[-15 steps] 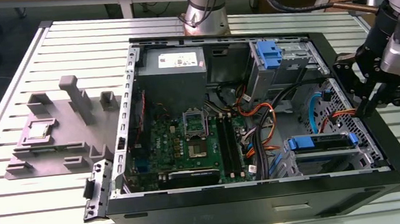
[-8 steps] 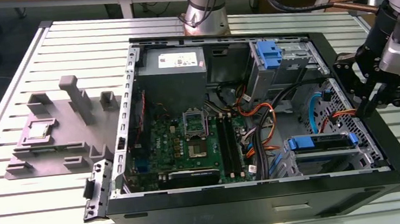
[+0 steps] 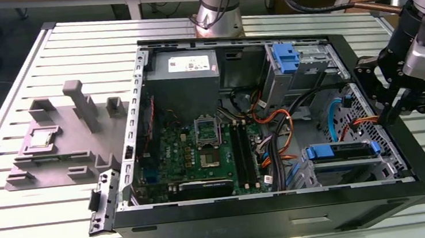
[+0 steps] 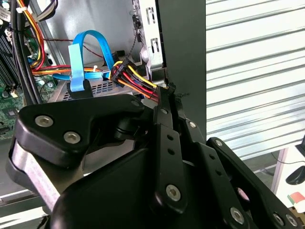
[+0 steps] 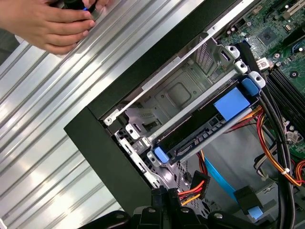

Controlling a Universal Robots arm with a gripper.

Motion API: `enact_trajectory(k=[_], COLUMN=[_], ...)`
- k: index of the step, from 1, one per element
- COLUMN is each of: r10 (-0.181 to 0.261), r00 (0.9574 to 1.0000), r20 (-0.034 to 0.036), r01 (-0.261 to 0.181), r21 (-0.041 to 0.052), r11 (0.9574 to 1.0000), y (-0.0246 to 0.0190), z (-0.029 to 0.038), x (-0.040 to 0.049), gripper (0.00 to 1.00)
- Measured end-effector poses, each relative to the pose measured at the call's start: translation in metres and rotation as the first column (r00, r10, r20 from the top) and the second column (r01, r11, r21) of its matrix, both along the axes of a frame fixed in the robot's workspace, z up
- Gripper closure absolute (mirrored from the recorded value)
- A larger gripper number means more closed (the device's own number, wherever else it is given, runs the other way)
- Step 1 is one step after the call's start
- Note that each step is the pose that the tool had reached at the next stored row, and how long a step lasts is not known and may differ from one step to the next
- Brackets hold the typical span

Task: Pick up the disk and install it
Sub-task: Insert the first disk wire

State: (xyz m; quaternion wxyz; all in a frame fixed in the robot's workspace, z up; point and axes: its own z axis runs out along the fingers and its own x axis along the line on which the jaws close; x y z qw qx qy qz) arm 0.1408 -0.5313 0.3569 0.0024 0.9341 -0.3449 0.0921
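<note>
The disk (image 3: 342, 151) lies flat in the lower drive bay at the exterior view's right end of the open computer case (image 3: 282, 205), its blue rails showing at both ends. In the first wrist view the disk (image 5: 200, 131) sits between the bay's metal walls, a blue tab on top. My gripper (image 3: 389, 118) hangs above the case's wall on the exterior view's right, above and beside the bay, apart from the disk. Its fingers hold a connector with coloured wires in both wrist views (image 4: 167, 89) (image 5: 164, 192).
A loose connector with coloured wires (image 5: 198, 183) is held between the fingertips, beside blue flat cables (image 4: 88, 57). A blue bracket (image 3: 285, 58) and a grey power-supply box (image 3: 183, 64) stand at the case's far end. A person's hand (image 5: 47, 24) rests on the slatted table. A grey fixture (image 3: 68, 137) sits beside the case.
</note>
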Motion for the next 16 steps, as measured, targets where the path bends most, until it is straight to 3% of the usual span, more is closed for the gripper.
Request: enact_trajectory(k=[3,4,5,9,14,16], r10=[-0.009,-0.039,-0.073,-0.143,-0.223,-0.223], r00=[1.0000,0.9992,0.9973,0.9897,0.9749,0.9747], r20=[0.0000,0.0000,0.0000,0.0000,0.0001,0.0001], r01=[0.009,0.039,0.073,0.143,0.223,0.223], r21=[0.0002,-0.0011,-0.0011,-0.0014,-0.0015,-0.0016], r11=[1.0000,0.9992,0.9973,0.9897,0.9749,0.9747], y=[0.0001,0.0002,0.0002,0.0002,0.0002,0.0002], z=[-0.0002,0.0000,-0.0002,-0.0003,-0.0004,-0.0005], x=[0.0000,0.0000,0.0000,0.0000,-0.0006,-0.0042], gripper=[0.83,0.83,0.83,0.83,0.83,0.83])
